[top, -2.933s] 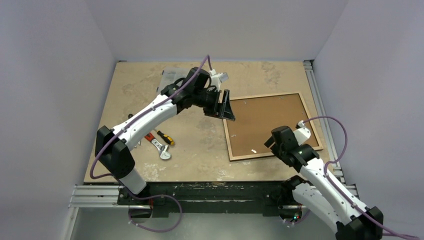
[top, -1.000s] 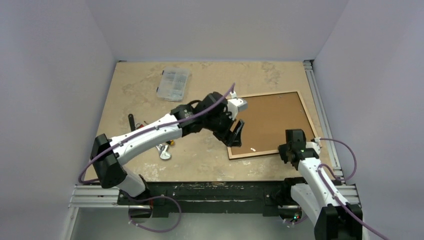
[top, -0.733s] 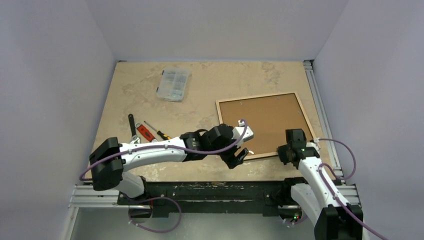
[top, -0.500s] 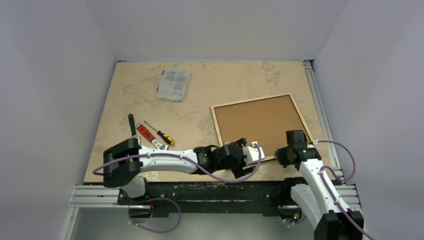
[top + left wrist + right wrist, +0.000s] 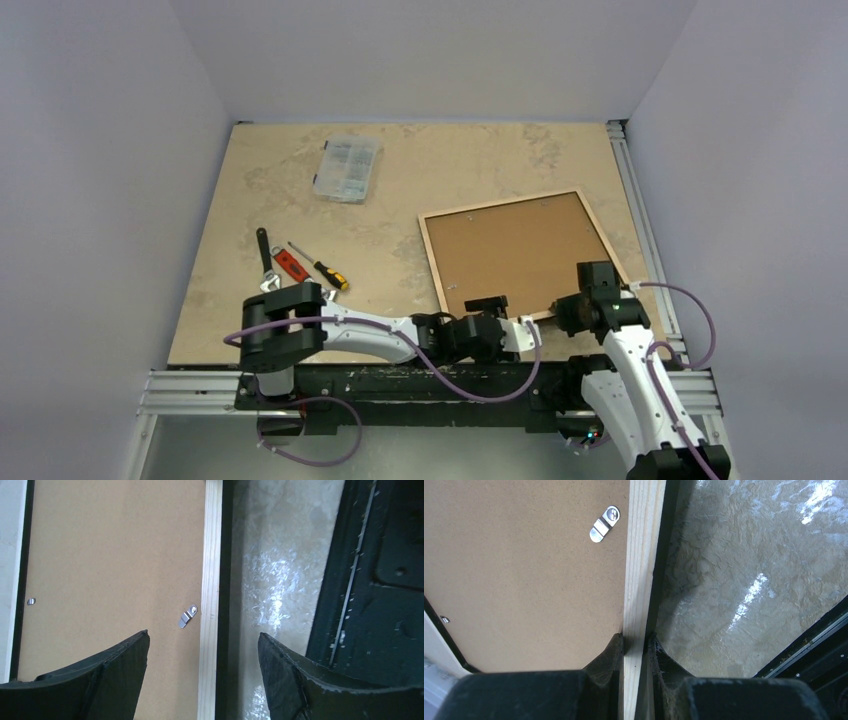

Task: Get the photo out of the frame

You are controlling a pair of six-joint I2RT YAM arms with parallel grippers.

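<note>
At the near edge of the table (image 5: 450,160), the right gripper (image 5: 634,642) pinches the frame (image 5: 500,202) by its pale wood rim, a finger on either side, nearly closed. It is likely pinning the frame down so the other arm can work. Just beside it, the left gripper (image 5: 202,640) hovers wide open over the same rim, holding nothing. A metal clip (image 5: 187,616) shows between its fingers — probably the target. The frame lies face down, brown backing (image 5: 515,250) up, the clip lapping onto it. Photo not visible — presumably under the backing. Farther left: screwdriver (image 5: 325,272), wrench (image 5: 264,255). Beyond, a clear parts box (image 5: 346,168).
</note>
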